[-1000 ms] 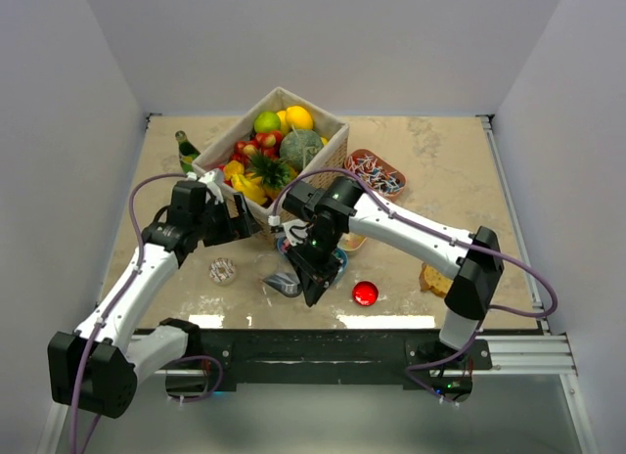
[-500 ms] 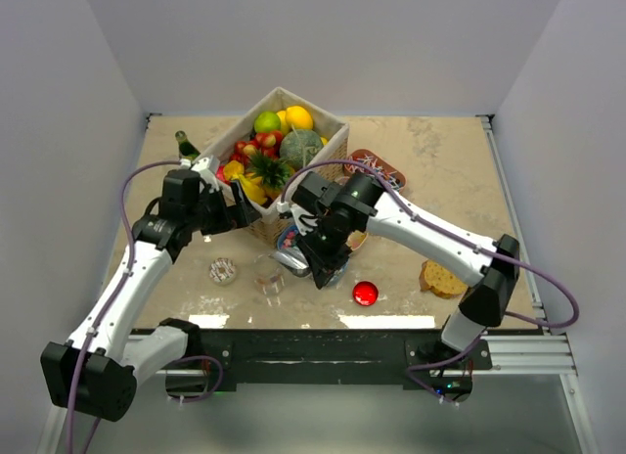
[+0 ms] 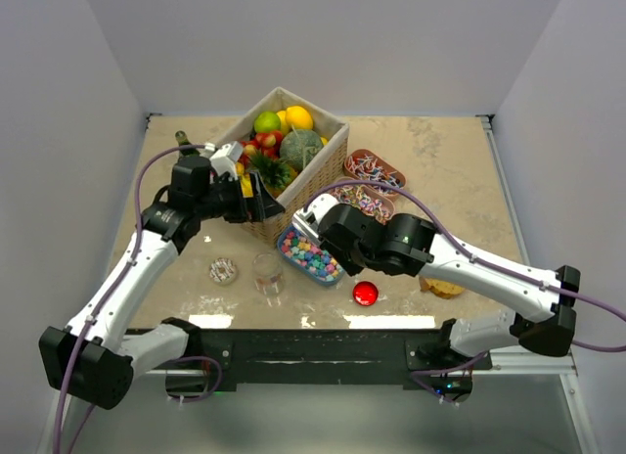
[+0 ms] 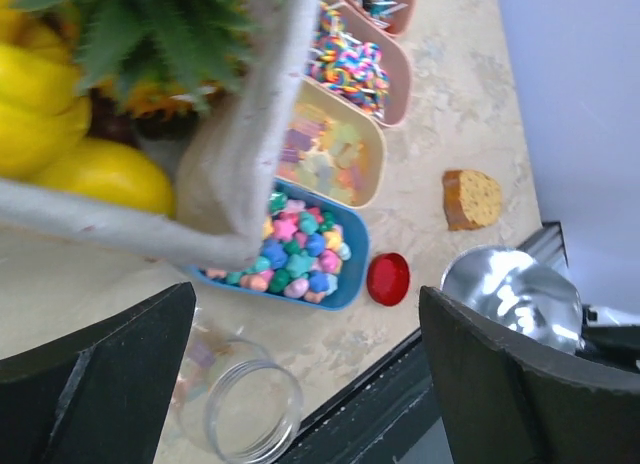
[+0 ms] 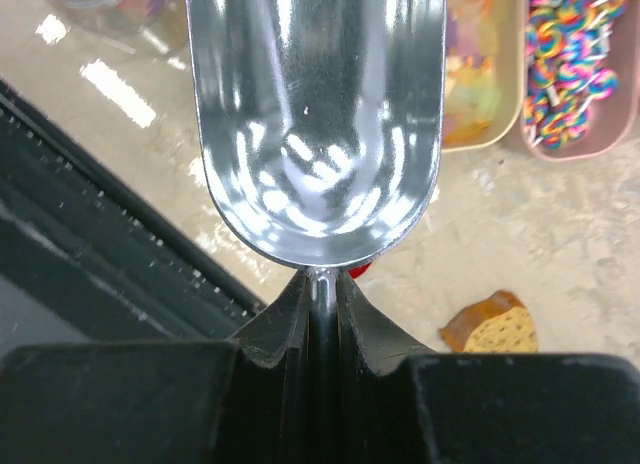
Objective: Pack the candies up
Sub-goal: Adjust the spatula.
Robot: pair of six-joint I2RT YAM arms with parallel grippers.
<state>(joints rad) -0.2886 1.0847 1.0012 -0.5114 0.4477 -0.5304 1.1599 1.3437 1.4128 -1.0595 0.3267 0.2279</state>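
Right gripper (image 5: 320,306) clamps a metal scoop (image 5: 315,114) by its handle near the basket (image 4: 235,154), while the left gripper (image 4: 308,319) hangs wide open by the basket's corner.

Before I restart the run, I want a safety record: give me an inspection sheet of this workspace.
Surface: marbled beige table, glare along its near edge.
Job's things: candies in four trays lined beside the fruit basket; glass jar open, red lid lying off it.
Clutter: fruit basket, doughnut, bread slice.
Grippers: left gripper open, empty, by the fruit basket's corner; right gripper shut on an empty metal scoop.
Cables: purple cable of the right arm crosses over the trays.
Surroundings: white walls on three sides.
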